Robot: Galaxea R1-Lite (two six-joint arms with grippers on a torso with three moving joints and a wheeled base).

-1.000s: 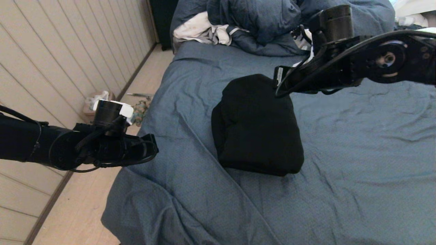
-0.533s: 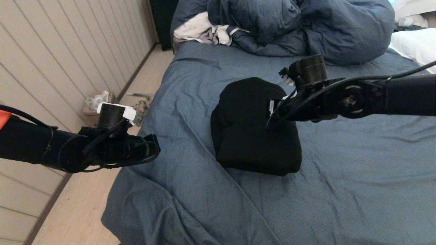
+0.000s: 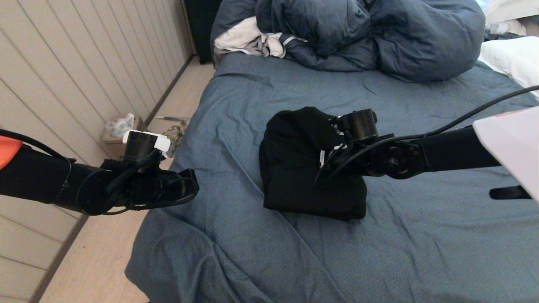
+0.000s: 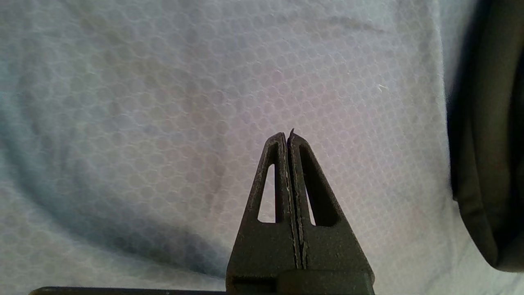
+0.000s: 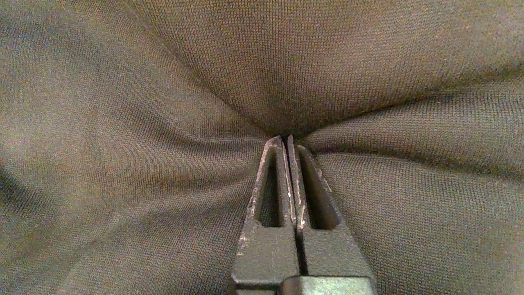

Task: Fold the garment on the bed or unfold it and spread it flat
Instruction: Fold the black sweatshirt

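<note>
Rumpled duvet [image 3: 379,38], white-grey cloth [image 3: 248,38], perhaps floor clutter [image 3: 122,126].

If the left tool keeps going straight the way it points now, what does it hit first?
Most likely the bed: the shut left tool points down at bare blue-grey sheet. The garment lies off to one side of that line, apart from the tips. How far off the sheet is cannot be judged.
</note>
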